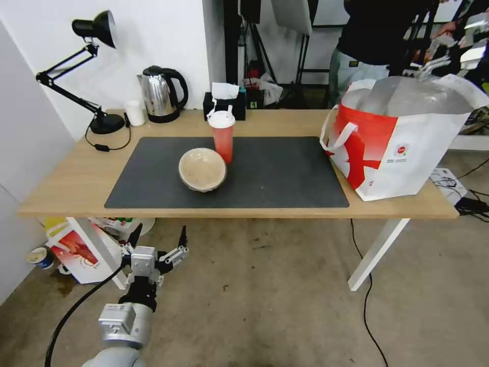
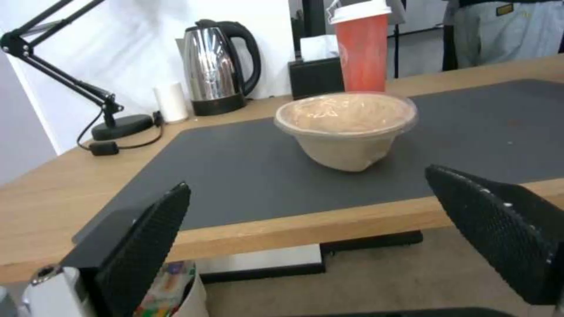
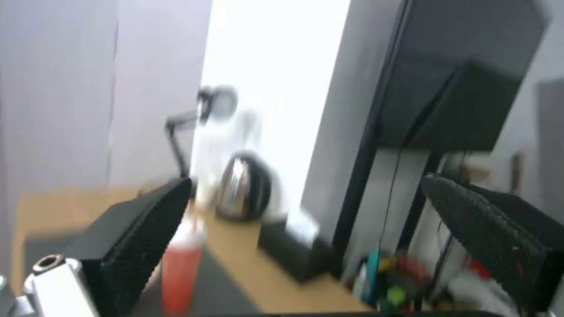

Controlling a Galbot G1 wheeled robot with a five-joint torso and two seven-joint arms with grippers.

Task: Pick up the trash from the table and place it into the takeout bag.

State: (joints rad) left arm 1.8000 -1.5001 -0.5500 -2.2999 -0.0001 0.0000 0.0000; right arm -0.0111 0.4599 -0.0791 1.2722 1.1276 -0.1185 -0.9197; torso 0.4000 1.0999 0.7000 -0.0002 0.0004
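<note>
A beige paper bowl (image 1: 202, 169) (image 2: 346, 127) sits on the dark grey mat (image 1: 285, 173) of the light-wood table (image 1: 76, 173). Just behind the bowl a red drink cup (image 1: 222, 135) (image 2: 362, 48) (image 3: 179, 268) with a white lid stands upright. The takeout bag (image 1: 402, 137), white with a red pattern and foil lining, stands open at the table's right end. My left gripper (image 1: 160, 232) (image 2: 308, 180) is open and empty just in front of the table's front edge, slightly above the table top, pointing toward the bowl. My right gripper (image 3: 306, 182) is open and empty, held up in the air facing the table's back left.
Along the back edge stand a desk lamp (image 1: 97, 71), a small white cup (image 1: 135, 112), a steel kettle (image 1: 160, 94) and a black tissue box (image 1: 224, 104). A red-and-white carton (image 1: 81, 252) sits on the floor under the table's left end. Cables lie on the floor at right.
</note>
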